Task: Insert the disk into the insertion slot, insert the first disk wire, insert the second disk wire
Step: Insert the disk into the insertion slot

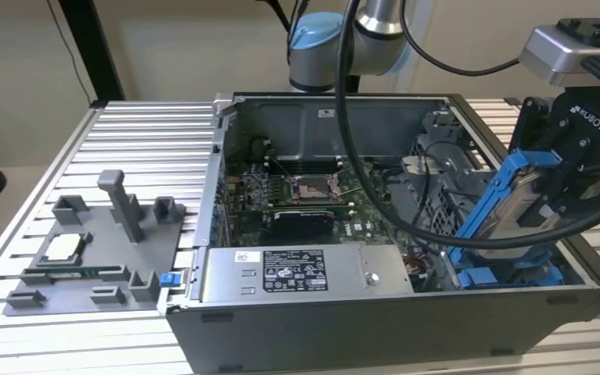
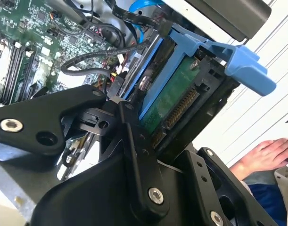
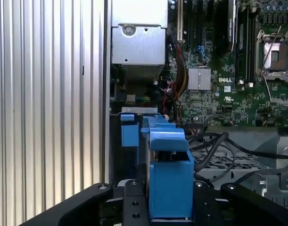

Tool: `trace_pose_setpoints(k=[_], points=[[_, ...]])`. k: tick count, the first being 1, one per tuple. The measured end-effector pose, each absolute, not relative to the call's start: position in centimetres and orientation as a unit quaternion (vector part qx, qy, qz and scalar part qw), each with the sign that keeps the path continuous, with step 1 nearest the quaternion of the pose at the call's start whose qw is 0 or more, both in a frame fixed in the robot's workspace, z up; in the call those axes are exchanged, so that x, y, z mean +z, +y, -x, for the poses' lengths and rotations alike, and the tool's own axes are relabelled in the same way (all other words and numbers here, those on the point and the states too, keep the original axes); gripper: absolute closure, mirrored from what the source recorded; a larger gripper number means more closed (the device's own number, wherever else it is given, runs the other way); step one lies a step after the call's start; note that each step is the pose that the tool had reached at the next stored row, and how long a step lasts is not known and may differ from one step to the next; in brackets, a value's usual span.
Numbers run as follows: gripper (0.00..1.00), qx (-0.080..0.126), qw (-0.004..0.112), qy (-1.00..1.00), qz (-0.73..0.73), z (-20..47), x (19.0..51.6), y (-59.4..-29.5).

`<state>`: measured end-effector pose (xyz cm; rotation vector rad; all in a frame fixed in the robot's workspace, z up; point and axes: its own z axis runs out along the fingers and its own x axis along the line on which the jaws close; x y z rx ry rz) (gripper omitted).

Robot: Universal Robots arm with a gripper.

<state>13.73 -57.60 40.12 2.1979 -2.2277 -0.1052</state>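
My gripper [image 1: 552,195] is shut on the disk [image 1: 511,205], a silver drive in a bright blue carrier. It holds the disk tilted above the open computer case, at the exterior view's right. The insertion slot [image 1: 508,275], with blue rails, lies just below the disk's lower end in the case's near right corner. In the second wrist view the disk [image 2: 174,96] shows its green board and connector between black fingers [image 2: 134,141]. The first wrist view has the blue carrier [image 3: 169,179] in my gripper [image 3: 169,209], with a blue slot tab [image 3: 128,134] beyond. Loose black cables [image 3: 214,146] lie beside the bay; I cannot tell which are the disk wires.
The case holds a grey power-supply box [image 1: 294,273] at the front, a motherboard [image 1: 300,195] and a perforated cage [image 3: 228,160]. A grey fixture plate [image 1: 102,250] sits on the ribbed aluminium table [image 1: 144,133] at the exterior view's left. A person's hand [image 2: 261,157] rests outside the case.
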Motion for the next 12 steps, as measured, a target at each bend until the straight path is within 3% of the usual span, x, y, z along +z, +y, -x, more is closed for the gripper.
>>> trace_pose_setpoints(k=[12], points=[[1.00,-0.035,0.004,-0.711,-0.702,-13.7,38.4,-57.6]])
